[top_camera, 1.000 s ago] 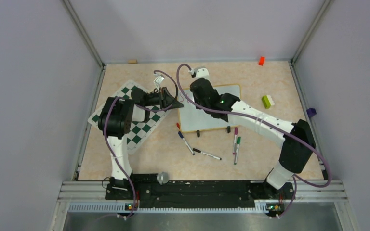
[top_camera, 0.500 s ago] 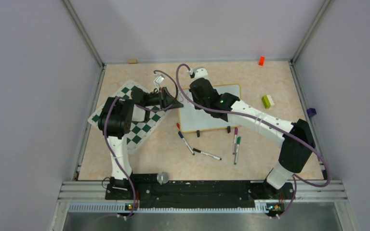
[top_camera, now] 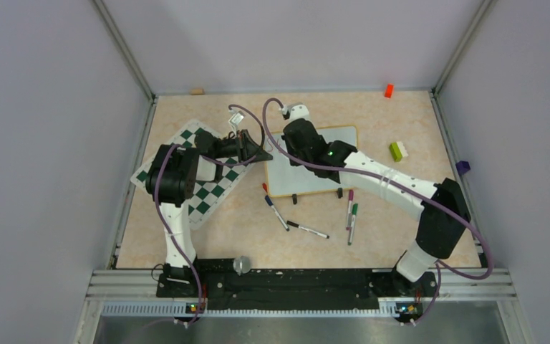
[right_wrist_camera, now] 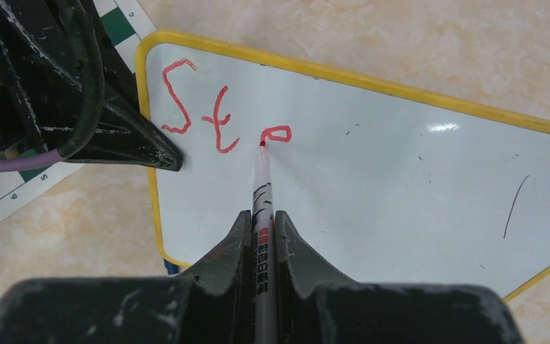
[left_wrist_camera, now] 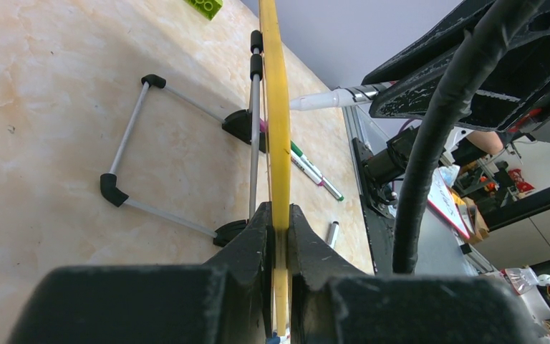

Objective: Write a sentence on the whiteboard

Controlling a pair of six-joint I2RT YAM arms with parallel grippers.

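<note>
Writing the sentence [right_wrist_camera: 218, 118] on the whiteboard [right_wrist_camera: 401, 193], first word unfinished.
Right gripper [right_wrist_camera: 261, 221] pinches the marker [right_wrist_camera: 261, 179], left gripper [left_wrist_camera: 278, 218] clamps its left edge; the third letter likely needs completing.

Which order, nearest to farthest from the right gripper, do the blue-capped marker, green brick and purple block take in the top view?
1. Blue-capped marker, on the whiteboard's near side.
2. Green brick, right of it.
3. Purple block, far right edge.
</note>
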